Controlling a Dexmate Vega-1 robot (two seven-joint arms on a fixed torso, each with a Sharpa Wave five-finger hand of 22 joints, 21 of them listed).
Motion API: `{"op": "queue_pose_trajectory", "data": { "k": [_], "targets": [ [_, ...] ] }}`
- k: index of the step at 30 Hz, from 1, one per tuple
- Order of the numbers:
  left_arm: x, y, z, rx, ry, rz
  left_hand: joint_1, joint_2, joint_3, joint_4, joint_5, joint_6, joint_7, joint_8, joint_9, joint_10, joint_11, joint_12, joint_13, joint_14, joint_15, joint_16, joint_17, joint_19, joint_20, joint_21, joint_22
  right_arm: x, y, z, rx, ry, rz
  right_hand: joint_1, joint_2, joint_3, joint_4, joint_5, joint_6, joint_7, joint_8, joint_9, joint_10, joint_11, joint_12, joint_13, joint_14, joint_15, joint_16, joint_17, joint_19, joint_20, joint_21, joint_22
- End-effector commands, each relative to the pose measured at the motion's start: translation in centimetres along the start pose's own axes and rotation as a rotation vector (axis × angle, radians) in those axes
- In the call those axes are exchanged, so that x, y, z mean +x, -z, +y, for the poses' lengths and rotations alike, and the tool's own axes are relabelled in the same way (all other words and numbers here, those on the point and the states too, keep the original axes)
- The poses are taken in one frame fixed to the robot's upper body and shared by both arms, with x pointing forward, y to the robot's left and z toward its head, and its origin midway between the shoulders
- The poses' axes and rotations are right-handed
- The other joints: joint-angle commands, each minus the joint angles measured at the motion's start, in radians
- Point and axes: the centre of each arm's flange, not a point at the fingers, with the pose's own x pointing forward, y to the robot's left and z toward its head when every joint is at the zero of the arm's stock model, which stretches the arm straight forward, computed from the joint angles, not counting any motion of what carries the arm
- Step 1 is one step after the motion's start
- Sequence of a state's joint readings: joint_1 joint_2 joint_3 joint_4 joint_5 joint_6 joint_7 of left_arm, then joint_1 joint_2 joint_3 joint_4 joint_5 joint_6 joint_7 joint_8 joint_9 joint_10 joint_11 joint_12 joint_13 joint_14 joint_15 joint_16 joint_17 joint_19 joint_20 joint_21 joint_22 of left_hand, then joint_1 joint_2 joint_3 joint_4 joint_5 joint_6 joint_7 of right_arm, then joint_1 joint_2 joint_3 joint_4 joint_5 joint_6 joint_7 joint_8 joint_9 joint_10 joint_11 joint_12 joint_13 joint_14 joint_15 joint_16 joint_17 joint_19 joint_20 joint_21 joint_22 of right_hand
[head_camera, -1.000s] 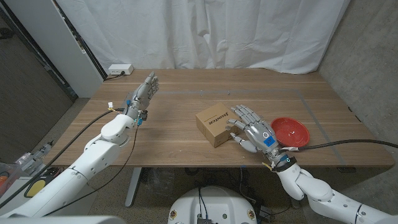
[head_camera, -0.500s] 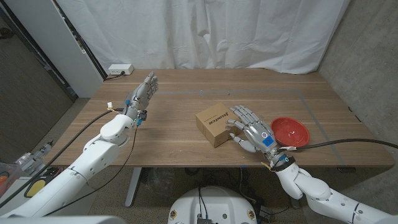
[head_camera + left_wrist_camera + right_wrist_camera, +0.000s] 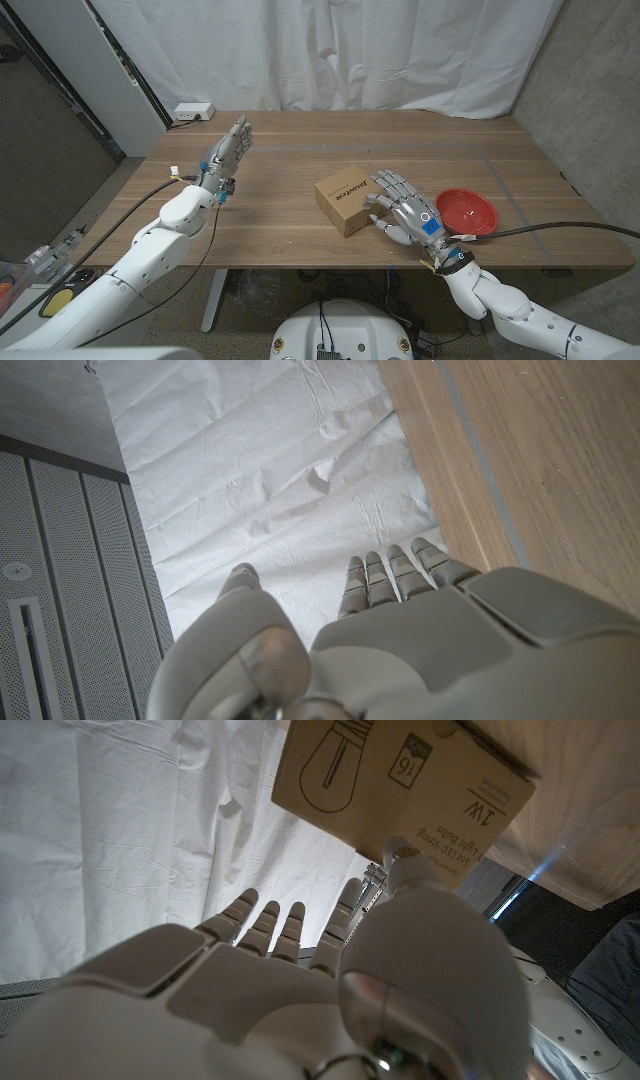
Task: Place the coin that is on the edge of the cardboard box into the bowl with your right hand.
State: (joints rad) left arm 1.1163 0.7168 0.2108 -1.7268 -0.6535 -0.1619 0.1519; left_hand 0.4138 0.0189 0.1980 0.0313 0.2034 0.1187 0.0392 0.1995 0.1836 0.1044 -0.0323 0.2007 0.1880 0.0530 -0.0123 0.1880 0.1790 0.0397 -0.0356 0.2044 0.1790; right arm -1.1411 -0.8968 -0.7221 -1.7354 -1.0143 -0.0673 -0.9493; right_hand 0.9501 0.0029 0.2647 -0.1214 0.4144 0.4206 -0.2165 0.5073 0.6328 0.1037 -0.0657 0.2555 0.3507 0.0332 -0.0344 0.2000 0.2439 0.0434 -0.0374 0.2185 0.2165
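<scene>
A small cardboard box (image 3: pixel 343 200) with a light-bulb print (image 3: pixel 400 780) sits mid-table. I cannot make out a coin on its edge in any view. My right hand (image 3: pixel 405 210) stands just right of the box with fingers spread and nothing in them. Its thumb tip (image 3: pixel 400 855) is against the box's near side, and the fingers (image 3: pixel 388 181) reach over the box's right corner. The red bowl (image 3: pixel 467 211) stands on the table right of that hand. My left hand (image 3: pixel 229 151) is raised at the left with fingers straight and apart, holding nothing.
A white power strip (image 3: pixel 192 111) lies at the table's back left corner. A white curtain (image 3: pixel 330 50) hangs behind the table. A black cable (image 3: pixel 560 230) runs from my right arm past the bowl. Bare wood (image 3: pixel 300 150) lies between my left hand and the box.
My right hand has barely moved, its thumb still at the box's side. The left arm, box and bowl have not moved.
</scene>
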Motion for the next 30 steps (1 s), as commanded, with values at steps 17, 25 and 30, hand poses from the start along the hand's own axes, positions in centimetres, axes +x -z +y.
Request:
{"op": "queue_pose_trajectory", "data": {
  "k": [17, 25, 30],
  "targets": [
    [-0.16, -0.45, 0.13, 0.010, -0.007, 0.002, 0.004, 0.003, -0.006, 0.001, -0.001, 0.008, 0.000, -0.002, 0.003, 0.000, 0.005, 0.000, 0.003, -0.004, 0.003, 0.000, 0.005, -0.005, -0.029, -0.004, 0.002, 0.33, 0.38, 0.00, 0.000, 0.010, -0.006, 0.003, 0.015, -0.005, 0.002, 0.006, 0.025, -0.002, 0.028, 0.017, 0.047, -0.012, 0.025, 0.008, 0.033, -0.008, 0.014, 0.005, 0.025, -0.029, 0.016, 0.003],
    [-0.03, -0.47, 0.04, 0.008, -0.007, -0.001, 0.004, 0.003, -0.007, 0.001, -0.001, 0.008, 0.000, -0.003, 0.003, 0.002, 0.004, 0.001, 0.003, -0.005, 0.004, 0.000, 0.005, -0.004, -0.029, -0.003, 0.002, 0.46, 0.46, 0.11, 0.003, 0.010, -0.007, 0.003, 0.017, -0.006, 0.002, 0.006, 0.028, -0.002, 0.032, 0.019, 0.050, -0.012, 0.027, 0.008, 0.038, -0.009, 0.015, 0.005, 0.025, -0.028, 0.017, 0.003],
    [0.04, -0.36, 0.04, 0.006, -0.008, 0.001, 0.004, 0.003, -0.008, 0.001, -0.001, 0.008, 0.000, -0.003, 0.003, 0.002, 0.004, 0.001, 0.003, -0.004, 0.003, 0.000, 0.005, -0.004, -0.029, -0.003, 0.002, 0.50, 0.49, 0.21, 0.005, 0.006, -0.008, 0.004, 0.017, -0.007, 0.002, 0.006, 0.029, -0.002, 0.034, 0.020, 0.054, -0.011, 0.029, 0.008, 0.040, -0.010, 0.015, 0.004, 0.027, -0.028, 0.018, 0.003]
  ]
}}
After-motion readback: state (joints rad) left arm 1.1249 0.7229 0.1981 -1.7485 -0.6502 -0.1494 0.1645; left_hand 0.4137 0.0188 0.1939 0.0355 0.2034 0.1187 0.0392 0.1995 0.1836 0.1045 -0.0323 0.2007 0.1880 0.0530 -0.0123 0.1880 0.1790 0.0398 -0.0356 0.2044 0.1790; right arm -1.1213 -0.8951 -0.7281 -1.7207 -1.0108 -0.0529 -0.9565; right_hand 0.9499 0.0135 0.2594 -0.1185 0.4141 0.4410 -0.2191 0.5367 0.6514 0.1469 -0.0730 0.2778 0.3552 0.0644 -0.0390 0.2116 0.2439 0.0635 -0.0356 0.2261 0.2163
